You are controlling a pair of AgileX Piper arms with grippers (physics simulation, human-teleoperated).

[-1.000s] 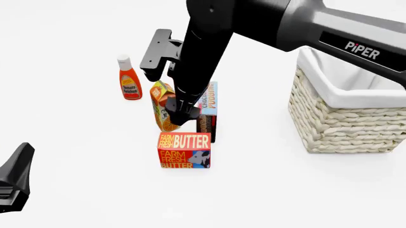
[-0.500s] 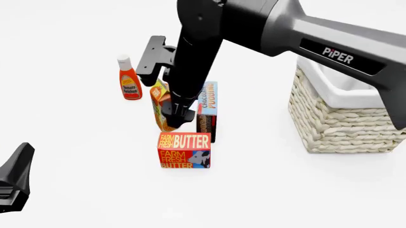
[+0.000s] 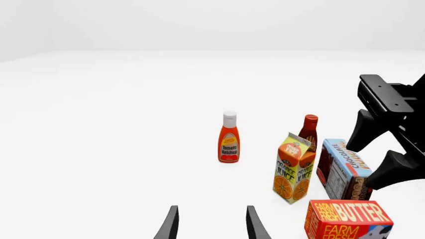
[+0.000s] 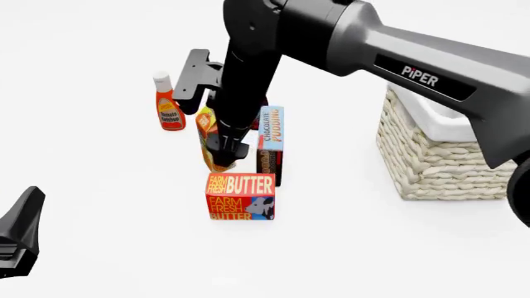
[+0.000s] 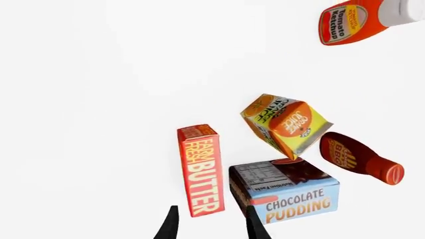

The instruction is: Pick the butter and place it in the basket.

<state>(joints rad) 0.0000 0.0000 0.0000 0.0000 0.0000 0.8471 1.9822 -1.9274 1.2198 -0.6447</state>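
Note:
The butter [image 4: 240, 197] is a squat red-orange box standing at the front of a cluster of groceries. It also shows in the right wrist view [image 5: 199, 169] and in the left wrist view [image 3: 349, 219]. My right gripper [image 4: 225, 152] points down just behind and above the butter, open and empty. Its fingertips [image 5: 171, 226] are spread, with the butter ahead of them. The woven basket [image 4: 447, 155] with a white lining stands to the right, partly behind my right arm. My left gripper [image 4: 21, 236] is open and empty at the near left, far from the butter.
Behind the butter stand a chocolate pudding box [image 4: 271, 146], an orange juice carton [image 4: 205, 127] partly hidden by my arm, and a ketchup bottle [image 4: 170, 105]. A dark sauce bottle [image 5: 362, 159] stands behind the pudding box.
My right arm has swung a little to the left, and its gripper has shifted left over the groceries. The butter and my left arm have not moved.

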